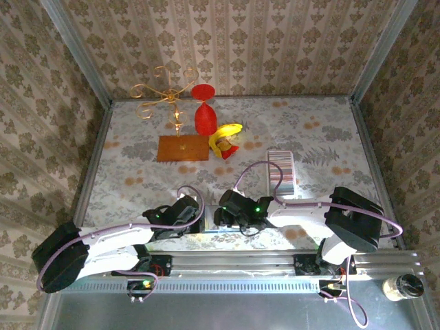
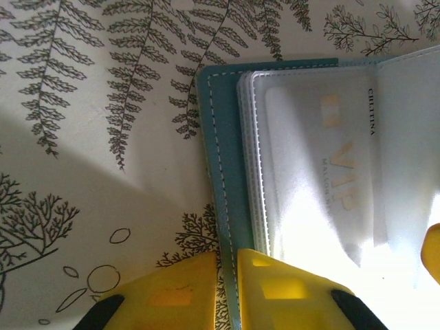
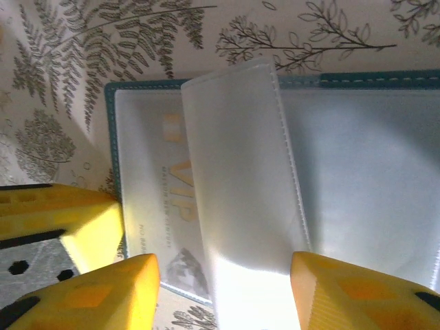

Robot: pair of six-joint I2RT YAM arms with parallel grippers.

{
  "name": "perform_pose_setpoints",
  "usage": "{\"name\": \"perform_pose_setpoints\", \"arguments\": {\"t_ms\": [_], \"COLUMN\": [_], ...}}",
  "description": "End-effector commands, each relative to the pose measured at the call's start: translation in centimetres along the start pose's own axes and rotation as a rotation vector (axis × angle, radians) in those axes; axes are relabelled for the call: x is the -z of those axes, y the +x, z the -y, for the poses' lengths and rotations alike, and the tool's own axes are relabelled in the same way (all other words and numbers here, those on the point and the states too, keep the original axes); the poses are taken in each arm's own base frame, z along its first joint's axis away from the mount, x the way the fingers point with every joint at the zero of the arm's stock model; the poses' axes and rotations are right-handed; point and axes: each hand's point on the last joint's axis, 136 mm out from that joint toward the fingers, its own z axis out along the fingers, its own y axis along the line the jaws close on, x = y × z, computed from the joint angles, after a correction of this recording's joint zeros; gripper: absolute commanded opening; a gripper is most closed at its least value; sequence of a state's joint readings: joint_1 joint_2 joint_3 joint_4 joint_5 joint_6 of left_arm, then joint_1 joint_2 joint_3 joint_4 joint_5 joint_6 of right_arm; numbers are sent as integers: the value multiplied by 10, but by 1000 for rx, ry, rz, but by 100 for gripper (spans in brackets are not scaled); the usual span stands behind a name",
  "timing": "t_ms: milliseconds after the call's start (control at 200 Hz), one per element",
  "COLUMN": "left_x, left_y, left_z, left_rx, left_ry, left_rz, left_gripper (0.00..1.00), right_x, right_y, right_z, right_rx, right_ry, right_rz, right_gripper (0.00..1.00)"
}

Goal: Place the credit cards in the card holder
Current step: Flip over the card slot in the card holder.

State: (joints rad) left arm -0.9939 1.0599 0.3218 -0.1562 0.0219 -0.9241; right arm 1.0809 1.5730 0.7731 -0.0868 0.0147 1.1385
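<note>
The left fingers (image 2: 275, 285) are closing on the stitched edge of a teal wallet (image 2: 221, 158). The wallet lies open on the fern-printed counter (image 2: 103, 137) with its clear sleeves facing up. Under the top sleeve sits a pale card (image 2: 337, 172) lettered VIP. The right fingers (image 3: 130, 285) stand apart, and a raised clear sleeve leaf (image 3: 240, 172) stands in the gap between them. Farther out, a box of cards, striped and silvery, lies flat on the counter beyond the right arm, apart from the wallet.

Fern-print table (image 1: 323, 130) with brown board (image 1: 182, 148), banana (image 1: 227, 132), box of cards (image 1: 280, 172), teal wallet (image 2: 223, 172).
</note>
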Motion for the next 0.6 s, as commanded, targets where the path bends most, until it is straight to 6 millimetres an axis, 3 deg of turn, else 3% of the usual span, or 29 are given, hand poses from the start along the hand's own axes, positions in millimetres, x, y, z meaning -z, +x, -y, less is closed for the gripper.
{"name": "perform_pose_setpoints", "arguments": {"t_ms": [0, 400, 515, 595], "left_x": [0, 4, 9, 13], "left_y": [1, -1, -3, -4], "left_z": [-2, -2, -13, -22], "left_rx": [10, 22, 37, 50], "left_ry": [-1, 8, -35, -72], "left_rz": [11, 34, 61, 81], "left_gripper": [16, 13, 5, 5], "right_x": [-2, -12, -12, -13], "right_y": [0, 1, -1, -1], "right_z": [-9, -28, -31, -32], "right_rx": [-37, -82, -88, -88], "right_ry": [-48, -142, -155, -161], "right_rz": [7, -7, 0, -1], "right_gripper": [53, 52, 52, 52]}}
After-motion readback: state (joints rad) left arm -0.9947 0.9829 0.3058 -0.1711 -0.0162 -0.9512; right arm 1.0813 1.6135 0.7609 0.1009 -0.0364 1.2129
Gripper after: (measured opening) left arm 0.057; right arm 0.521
